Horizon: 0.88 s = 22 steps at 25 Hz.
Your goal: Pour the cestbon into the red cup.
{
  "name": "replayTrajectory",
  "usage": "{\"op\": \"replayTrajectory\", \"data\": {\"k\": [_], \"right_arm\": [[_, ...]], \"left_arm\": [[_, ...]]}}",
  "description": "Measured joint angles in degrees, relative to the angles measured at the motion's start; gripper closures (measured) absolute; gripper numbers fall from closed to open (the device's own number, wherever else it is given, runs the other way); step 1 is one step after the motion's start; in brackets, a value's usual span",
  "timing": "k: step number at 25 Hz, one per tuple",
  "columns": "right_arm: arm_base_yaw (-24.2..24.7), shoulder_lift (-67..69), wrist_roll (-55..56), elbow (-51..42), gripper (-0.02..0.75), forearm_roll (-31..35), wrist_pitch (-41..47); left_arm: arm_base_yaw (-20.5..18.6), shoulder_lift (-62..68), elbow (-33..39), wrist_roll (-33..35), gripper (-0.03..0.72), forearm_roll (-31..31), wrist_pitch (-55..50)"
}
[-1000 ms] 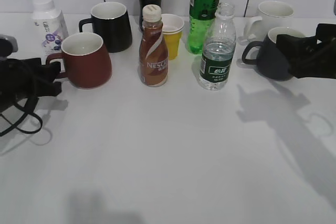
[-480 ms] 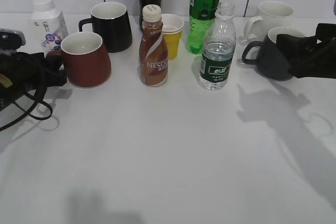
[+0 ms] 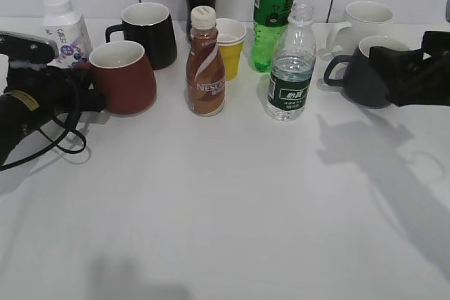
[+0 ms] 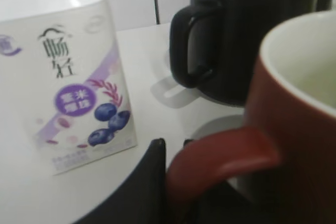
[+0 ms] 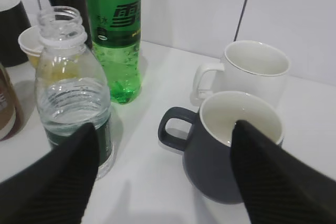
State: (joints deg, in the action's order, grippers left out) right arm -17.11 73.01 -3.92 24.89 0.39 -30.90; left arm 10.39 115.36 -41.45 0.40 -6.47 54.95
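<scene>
The red cup (image 3: 126,79), dark red-brown with a white inside, stands at the left and leans slightly. My left gripper (image 3: 84,93) is at its loop handle. In the left wrist view the handle (image 4: 220,156) sits between the black fingers (image 4: 173,153), which are closed on it. The cestbon (image 3: 290,68), a clear capless bottle with a dark green label, stands upright right of centre and also shows in the right wrist view (image 5: 71,103). My right gripper (image 3: 394,68) is wide open and empty (image 5: 164,129), to the right of the bottle and apart from it.
A dark grey mug (image 3: 365,72) sits right at the right gripper, with a white mug (image 3: 365,22) behind it. A Nescafe bottle (image 3: 204,68), a yellow cup (image 3: 230,47), a green soda bottle (image 3: 273,12), a black mug (image 3: 149,33) and a white yogurt bottle (image 3: 65,29) crowd the back.
My left gripper has moved right to the red cup's handle and closed on it. The cup has shifted a little to the right. The right arm has not moved.
</scene>
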Motion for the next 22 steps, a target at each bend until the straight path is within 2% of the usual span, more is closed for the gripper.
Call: {"op": "replayTrajectory", "data": {"k": [4, 10, 12, 22], "right_arm": [[0.0, 0.0, 2.0, 0.0, 0.152, -5.2, 0.0], [0.0, 3.4, 13.3, 0.1, 0.152, -18.1, -3.9], [0.0, 6.4, 15.5, 0.7, 0.152, -20.4, -6.0], [0.0, 27.5, 16.9, 11.6, 0.152, -22.6, -13.0]], "left_arm": [[0.0, 0.0, -0.1, 0.2, 0.631, -0.3, 0.0], [0.0, -4.5, 2.1, 0.4, 0.637, -0.4, -1.8], [0.0, -7.9, 3.5, 0.4, 0.638, -0.4, -1.9], [0.0, -21.2, 10.5, 0.4, 0.638, -1.0, -7.0]]}}
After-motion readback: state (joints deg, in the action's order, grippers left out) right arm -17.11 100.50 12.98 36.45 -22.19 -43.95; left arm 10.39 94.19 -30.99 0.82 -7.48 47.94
